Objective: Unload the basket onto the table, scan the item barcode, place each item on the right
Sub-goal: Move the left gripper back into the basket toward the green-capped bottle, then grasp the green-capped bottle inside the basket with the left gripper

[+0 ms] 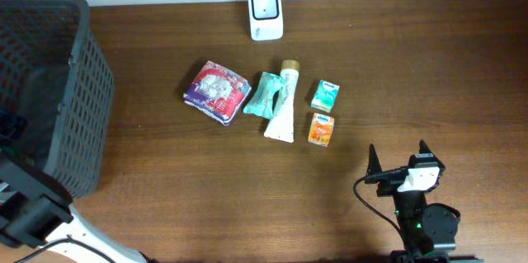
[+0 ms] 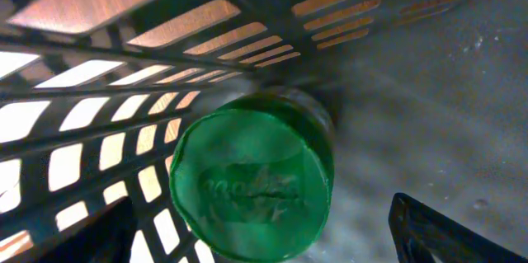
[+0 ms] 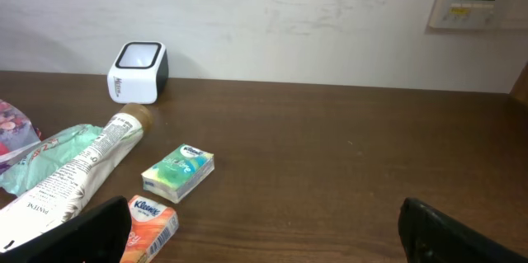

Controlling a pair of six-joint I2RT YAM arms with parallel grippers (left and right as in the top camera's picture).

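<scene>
The left fingers [image 2: 412, 234] stand wide apart inside the basket [image 1: 74, 90] and grip nothing. The green round item [image 2: 252, 185] lies just in front of them, close to the basket wall. The right fingers [image 3: 462, 234] are also wide open and empty, well above the tabletop [image 1: 206, 197], well apart from the scanner [image 1: 266, 13].

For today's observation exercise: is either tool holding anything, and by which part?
Nothing is held: left tool open in the basket, clear of the green container; right tool open, empty.
</scene>
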